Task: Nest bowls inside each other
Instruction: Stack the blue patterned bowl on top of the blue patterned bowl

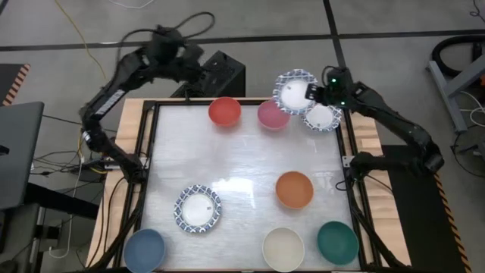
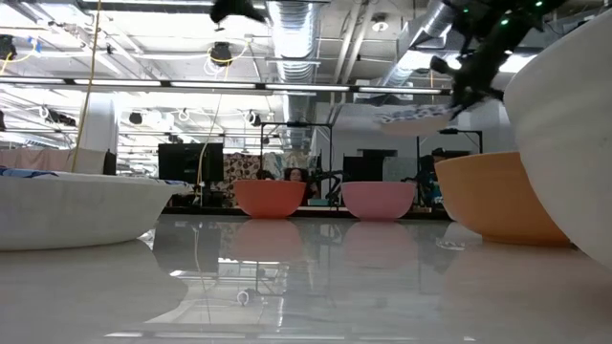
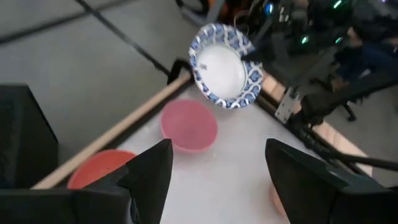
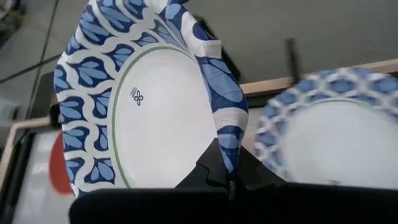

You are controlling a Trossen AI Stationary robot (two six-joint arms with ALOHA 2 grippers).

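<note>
Bowls sit singly and empty on the tabletop (image 1: 242, 163), while the right hand (image 1: 311, 92) pinches a blue-patterned bowl (image 1: 292, 91) aloft by its rim; the left hand (image 3: 214, 171) gapes apart.

Table (image 1: 242, 163): glossy white top, smooth, mirrors bowls and ceiling lights in low view; bare light wood strips at edges, matt; dark metal-looking frame around top.

Lifted patterned bowl (image 4: 143, 106): thin paper-like wall, rim crimped where pinched between right gripper (image 4: 227, 171) fingers; matt white inside, printed blue leaf pattern.

Second patterned bowl (image 4: 336, 134) beside it: same paper look, matt.

Patterned bowl (image 1: 198, 208) lying on table: matt white centre.

Red bowl (image 2: 269, 198), pink bowl (image 2: 379, 200), orange bowl (image 2: 497, 196): smooth, plain, slight sheen; plastic or paper, cannot tell.

Left gripper (image 3: 217, 180) fingers: dark, matt, plastic-like.

Floor (image 1: 68, 23): grey, smooth, dull.
</note>
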